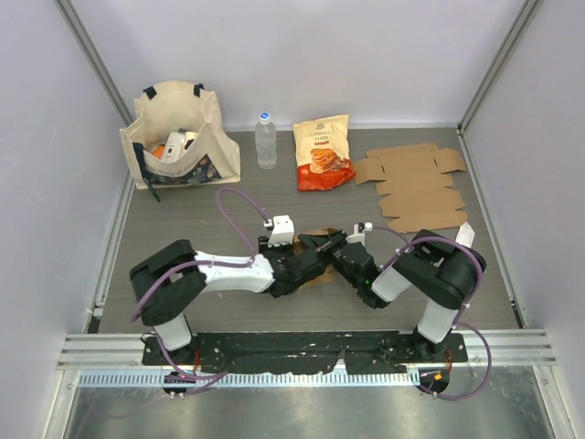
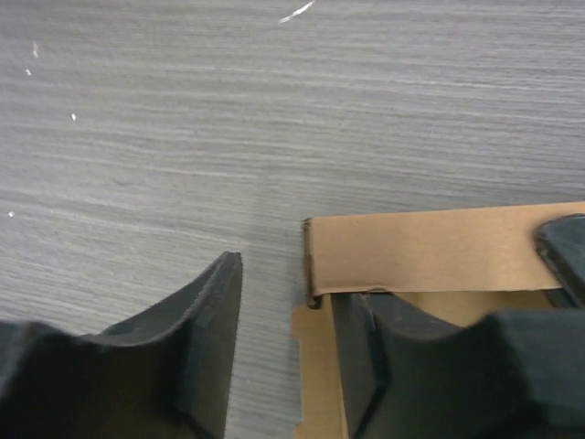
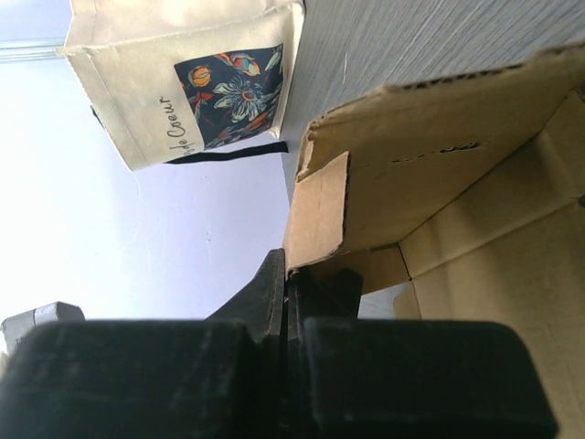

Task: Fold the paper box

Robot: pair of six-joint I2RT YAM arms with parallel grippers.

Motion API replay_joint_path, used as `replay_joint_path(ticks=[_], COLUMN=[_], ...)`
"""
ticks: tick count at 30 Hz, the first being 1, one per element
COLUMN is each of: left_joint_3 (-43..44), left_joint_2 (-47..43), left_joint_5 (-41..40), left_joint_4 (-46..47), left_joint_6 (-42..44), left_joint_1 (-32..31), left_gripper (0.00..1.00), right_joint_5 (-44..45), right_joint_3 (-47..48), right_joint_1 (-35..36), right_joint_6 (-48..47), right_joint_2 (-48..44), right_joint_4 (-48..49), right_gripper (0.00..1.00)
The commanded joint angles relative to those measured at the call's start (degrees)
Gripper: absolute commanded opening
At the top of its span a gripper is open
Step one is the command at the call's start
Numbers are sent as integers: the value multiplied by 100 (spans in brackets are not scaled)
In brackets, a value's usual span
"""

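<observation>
Step in hand, by my reading: raising and squaring the walls of the paper box (image 2: 420, 249), which sat partly formed at mid-table between the two arms. All positions below are given from that box.

Far to its left and behind stood a canvas tote bag (image 1: 178, 137). A water bottle (image 1: 266, 142) stood behind the box, slightly left.

The left gripper (image 2: 292, 277) was at the box's left corner. Its jaws were apart, one finger (image 2: 206, 347) outside above the table (image 1: 183, 219) and the other inside the box. They straddled the upright wall without pinching it.

A bag of chips (image 1: 323, 154) lay directly behind the box.

The right gripper (image 3: 285, 279) approached from the box's right. Its fingers were pressed together and appeared clamped on the lower edge of a side flap, holding that wall up.

Behind and to the right lay a flat cardboard blank (image 1: 416, 187), unused.

Next move, as a judgement: with the right gripper steadying the flap, the left gripper would need to close on the corner wall or push it inward. Too much force risked creasing the thin board off its score line.
</observation>
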Motion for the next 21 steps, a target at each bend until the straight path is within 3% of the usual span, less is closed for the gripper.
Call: replay_joint_path(ticks=[1, 3, 4, 5, 8, 10, 11, 13, 14, 17, 21], left_joint_3=[-507, -1130, -1724, -1913, -2257, -2275, -2223, -1865, -1714, -1090, -404], left_joint_2=[-1187, -1751, -2581, -2859, -4007, -4415, -4704, -4803, -4795, -4418, -3619], left_joint_5=[1171, 1631, 2077, 2246, 2791, 3204, 3806, 4250, 4600, 4911, 5532], left_joint_4=[1555, 2223, 2434, 2714, 2481, 2314, 2208, 1849, 1560, 1138, 1029], left_joint_6=[1370, 1599, 1670, 1749, 1881, 2065, 2127, 2319, 2460, 3258, 3875], left_joint_1=[114, 105, 105, 114, 149, 324, 438, 815, 922, 1247, 1792], left_gripper=[51, 57, 62, 64, 70, 86, 99, 100, 100, 100, 100], right_joint_5=[-255, -439, -666, -721, -1001, -1291, -1658, -2038, -2196, -2672, -2418], right_joint_3=[-99, -55, 15, 50, 42, 77, 199, 463, 768, 1131, 1018], right_joint_1=[-72, -160, -247, -274, -415, -502, -564, -634, -704, -845, -1214], right_joint_6=[-357, -384, -628, -709, -1104, -1385, -1778, -2201, -2787, -3538, -4381], right_joint_2=[-14, 12, -14, -57, -268, -540, -672, -1145, -1304, -1981, -3368], right_joint_4=[-287, -322, -348, -470, -753, -1033, -1234, -2655, -3713, -5135, -7093], right_gripper=[1, 3, 6, 8, 16, 26, 42, 57, 70, 78, 83])
